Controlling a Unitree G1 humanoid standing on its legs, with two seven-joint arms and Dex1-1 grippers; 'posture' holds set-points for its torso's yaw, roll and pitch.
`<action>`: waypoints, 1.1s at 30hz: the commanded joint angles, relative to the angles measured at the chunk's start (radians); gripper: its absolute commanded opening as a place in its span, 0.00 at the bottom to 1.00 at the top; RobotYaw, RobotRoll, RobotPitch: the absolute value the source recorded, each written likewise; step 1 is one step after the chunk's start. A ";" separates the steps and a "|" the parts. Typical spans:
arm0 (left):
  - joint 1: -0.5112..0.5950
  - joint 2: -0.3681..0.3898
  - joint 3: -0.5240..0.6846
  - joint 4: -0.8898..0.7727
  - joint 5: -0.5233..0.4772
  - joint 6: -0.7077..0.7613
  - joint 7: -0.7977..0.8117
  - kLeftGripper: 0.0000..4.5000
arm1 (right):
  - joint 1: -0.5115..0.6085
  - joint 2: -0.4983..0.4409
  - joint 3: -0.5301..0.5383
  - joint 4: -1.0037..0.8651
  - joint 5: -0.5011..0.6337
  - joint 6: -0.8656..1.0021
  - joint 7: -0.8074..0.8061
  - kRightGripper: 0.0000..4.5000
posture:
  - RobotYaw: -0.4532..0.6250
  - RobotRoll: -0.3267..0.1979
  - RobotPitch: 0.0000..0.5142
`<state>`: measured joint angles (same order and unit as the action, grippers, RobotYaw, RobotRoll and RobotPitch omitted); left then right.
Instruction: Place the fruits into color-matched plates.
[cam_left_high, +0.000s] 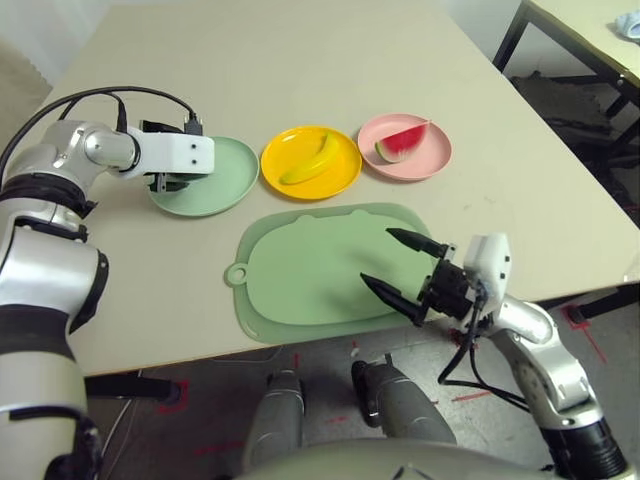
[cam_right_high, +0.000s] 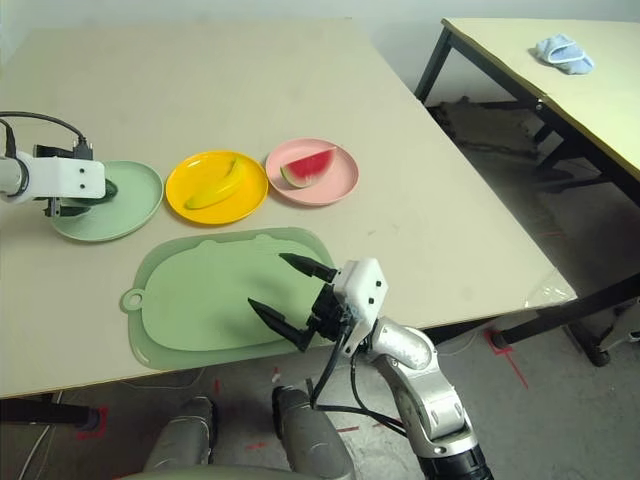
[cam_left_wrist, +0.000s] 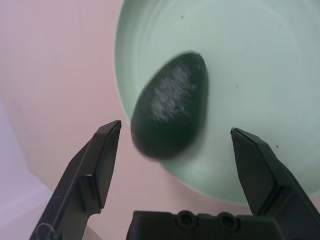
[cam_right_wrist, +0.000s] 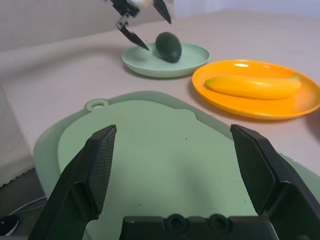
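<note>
The dark green avocado (cam_left_wrist: 170, 112) lies on the pale green plate (cam_left_high: 225, 175) at the left of the plate row. My left gripper (cam_left_high: 170, 183) hovers just over it, open, with its fingers (cam_left_wrist: 102, 165) spread on either side and not touching the fruit. In the middle, the yellow banana (cam_left_high: 310, 160) rests on the yellow-orange plate (cam_left_high: 345, 175). The red watermelon wedge (cam_left_high: 402, 140) sits on the pink plate (cam_left_high: 430, 165) to the right. My right gripper (cam_left_high: 378, 257) is open and holds nothing, low over the near right part of the cutting board.
A pale green cutting board (cam_left_high: 300, 280) lies bare near the table's front edge. A second table (cam_right_high: 560, 90) with a blue cloth (cam_right_high: 565, 52) stands off to the right, with floor between the two tables.
</note>
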<state>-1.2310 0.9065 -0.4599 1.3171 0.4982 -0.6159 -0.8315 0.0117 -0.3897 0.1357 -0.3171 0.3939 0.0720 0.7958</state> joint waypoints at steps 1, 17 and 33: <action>0.007 -0.012 0.175 -0.019 -0.194 0.067 -0.179 1.00 | -0.049 -0.006 -0.006 0.082 -0.029 -0.019 0.010 1.00 | 0.28 0.62 0.32; 0.872 -0.115 0.917 -0.925 -0.979 0.618 -0.124 1.00 | -0.580 -0.047 -0.247 0.902 -0.121 -0.204 -0.120 1.00 | 0.43 0.62 0.32; 1.327 -0.401 1.036 -1.181 -1.030 0.656 0.153 1.00 | -0.577 -0.126 -0.410 1.192 -0.088 -0.428 -0.035 1.00 | 0.41 0.62 0.32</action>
<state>0.0915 0.5101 0.5566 0.1233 -0.5429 0.0725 -0.6863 -0.5701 -0.5166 -0.2589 0.8756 0.2965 -0.3382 0.7477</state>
